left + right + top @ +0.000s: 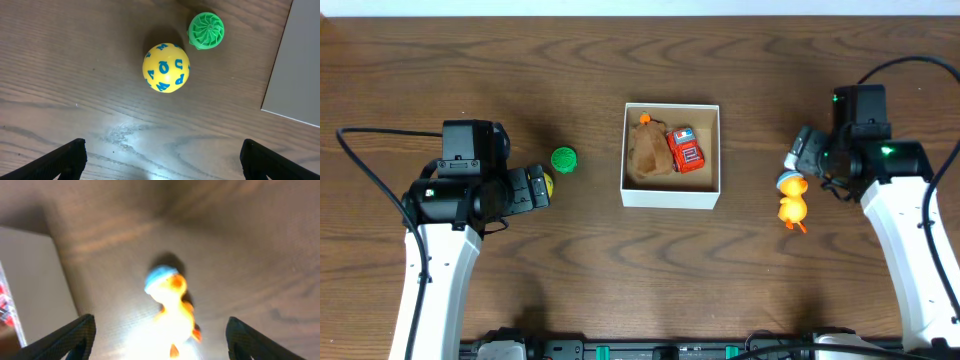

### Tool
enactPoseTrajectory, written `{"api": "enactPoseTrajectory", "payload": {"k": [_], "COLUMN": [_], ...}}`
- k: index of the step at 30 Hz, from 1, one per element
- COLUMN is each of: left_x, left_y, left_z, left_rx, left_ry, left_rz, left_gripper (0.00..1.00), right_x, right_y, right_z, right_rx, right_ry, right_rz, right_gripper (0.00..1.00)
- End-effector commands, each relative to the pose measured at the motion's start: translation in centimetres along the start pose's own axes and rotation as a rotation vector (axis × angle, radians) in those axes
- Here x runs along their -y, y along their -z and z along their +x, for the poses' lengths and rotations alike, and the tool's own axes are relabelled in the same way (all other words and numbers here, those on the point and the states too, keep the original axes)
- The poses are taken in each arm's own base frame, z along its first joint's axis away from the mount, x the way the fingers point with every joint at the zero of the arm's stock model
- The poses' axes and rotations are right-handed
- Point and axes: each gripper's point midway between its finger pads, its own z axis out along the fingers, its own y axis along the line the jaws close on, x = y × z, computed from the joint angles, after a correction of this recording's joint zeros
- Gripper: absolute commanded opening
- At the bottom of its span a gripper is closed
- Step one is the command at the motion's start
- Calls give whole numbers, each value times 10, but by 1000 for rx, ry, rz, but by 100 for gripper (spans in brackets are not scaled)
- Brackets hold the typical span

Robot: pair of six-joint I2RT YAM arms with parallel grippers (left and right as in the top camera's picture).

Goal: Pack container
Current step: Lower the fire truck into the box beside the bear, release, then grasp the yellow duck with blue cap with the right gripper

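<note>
The container [670, 190], a square shallow white box with a tan-brown inside, stands mid-table and holds a red toy car [685, 150] and a brown toy [647, 148]. Its wall shows in the left wrist view [295, 65] and the right wrist view [35, 280]. A yellow ball with blue letters [166, 68] and a green ridged ball [564, 159] [206, 31] lie left of the box. My left gripper [160, 160] is open just short of the yellow ball. An orange duck with a blue cap [792, 203] [170, 305] lies right of the box. My right gripper [160, 335] is open above the duck.
The wooden table [570, 280] carries both arms. The left arm's cable [370, 160] loops at the far left and the right arm's cable [910, 65] at the far right. A dark rail [640, 350] runs along the front edge.
</note>
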Motion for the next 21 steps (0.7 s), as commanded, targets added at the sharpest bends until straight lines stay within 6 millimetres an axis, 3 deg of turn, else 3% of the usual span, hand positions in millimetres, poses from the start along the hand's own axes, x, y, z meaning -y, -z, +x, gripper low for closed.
{"api": "enactPoseTrajectory", "payload": {"k": [1,9,16,19,20,21], "left_x": [-3,-3,-3,-3,-3,-3], "left_y": [4,4,4,4,4,4], "left_z": [-6,-6,-6,-6,-6,-6], "left_rx": [19,19,19,19,19,19], "left_ry": [6,7,7,7,7,7], "left_rz": [-14,-14,-14,-14,-14,-14], "left_gripper": [98,98,98,98,98,98], "right_x": [6,10,16,18,18,18], "right_y": [-21,-74,-121,-132,-134,-135], "right_z": [22,45,70,76,77,77], "right_rx": [-109,-191,-297,-328,-333,-334], "right_ry": [94,147,152,154,155,155], "right_rz": [6,36,77,89,91,91], "right_gripper": [86,85,75,56,46,30]}}
